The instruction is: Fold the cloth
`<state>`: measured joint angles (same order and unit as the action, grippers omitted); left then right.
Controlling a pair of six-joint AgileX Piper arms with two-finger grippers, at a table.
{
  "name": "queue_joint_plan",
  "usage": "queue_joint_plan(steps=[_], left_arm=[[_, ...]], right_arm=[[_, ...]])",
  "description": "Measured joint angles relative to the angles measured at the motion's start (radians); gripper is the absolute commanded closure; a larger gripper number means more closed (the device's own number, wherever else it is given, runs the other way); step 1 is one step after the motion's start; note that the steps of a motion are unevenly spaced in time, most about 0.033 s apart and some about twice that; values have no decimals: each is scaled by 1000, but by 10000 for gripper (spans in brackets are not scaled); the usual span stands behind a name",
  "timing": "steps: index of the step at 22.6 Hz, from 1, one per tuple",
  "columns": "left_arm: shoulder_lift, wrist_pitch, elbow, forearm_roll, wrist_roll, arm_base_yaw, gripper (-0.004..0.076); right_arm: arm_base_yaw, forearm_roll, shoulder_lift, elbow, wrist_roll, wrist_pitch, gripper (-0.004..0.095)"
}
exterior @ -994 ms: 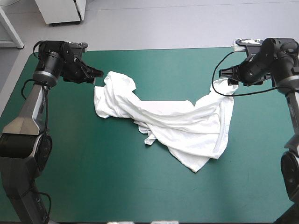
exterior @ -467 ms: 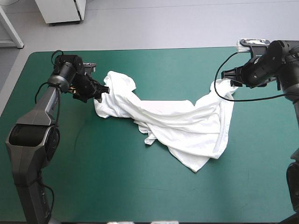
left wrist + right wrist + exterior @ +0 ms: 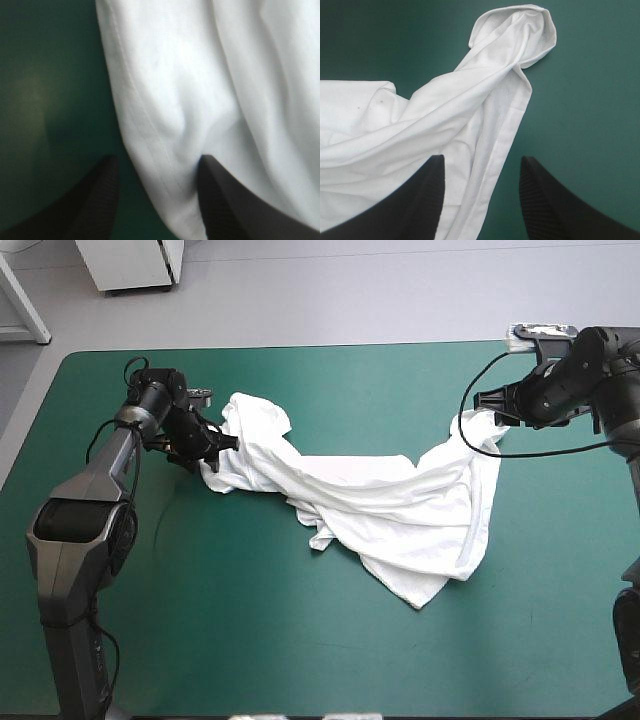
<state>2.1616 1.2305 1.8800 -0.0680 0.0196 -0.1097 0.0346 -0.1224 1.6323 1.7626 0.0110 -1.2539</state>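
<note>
We see the T-shirt [image 3: 380, 505] lying crumpled across the middle of the table [image 3: 250, 640]. Our left gripper [image 3: 222, 443] is at the T-shirt's left end and our right gripper [image 3: 483, 400] at its right corner. The left has its fingers apart astride a hem, the right is open well above the cloth, probably to pinch both ends and spread it.

A tabletop [image 3: 300, 660] under a teal-green cover [image 3: 90, 660] fills most of the high view; its far corners are rounded. The cover lies smooth, with a faint pale sheen toward the near edge. Beyond the far edge runs a plain grey floor [image 3: 380, 295], crossed near the top by a thin lighter line. On the floor at the far left stands a white cabinet [image 3: 130, 262], dark below its base. Beside it, at the corner, slants a white frame [image 3: 22, 295]. The light is soft and even, the shadows weak.
</note>
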Motion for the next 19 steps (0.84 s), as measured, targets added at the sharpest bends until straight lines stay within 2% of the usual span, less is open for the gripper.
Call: queue_joint_plan(steps=[3,4,8,12,13,16,19], left_arm=[[5,0,2,3,0,0,717],[6,0,3,1,0,0,731],[9,1,5,-15,-6,-1,733],[9,2,7,-18,-12,-1,733],[9,3,8,-19,-12,-1,733],[9,3,8,-20,-20,-1,733],[10,3,8,-20,-20,-1,733]], right_arm=[[0,0,0,0,0,0,473],[0,0,0,0,0,0,473],[9,-1,-4,-1,0,0,473],[118,70,-44,-26,3,2,471],[157,79,-67,-69,8,3,464],[210,66,-130,-225,19,7,360],[283,2,-222,-422,50,8,362]])
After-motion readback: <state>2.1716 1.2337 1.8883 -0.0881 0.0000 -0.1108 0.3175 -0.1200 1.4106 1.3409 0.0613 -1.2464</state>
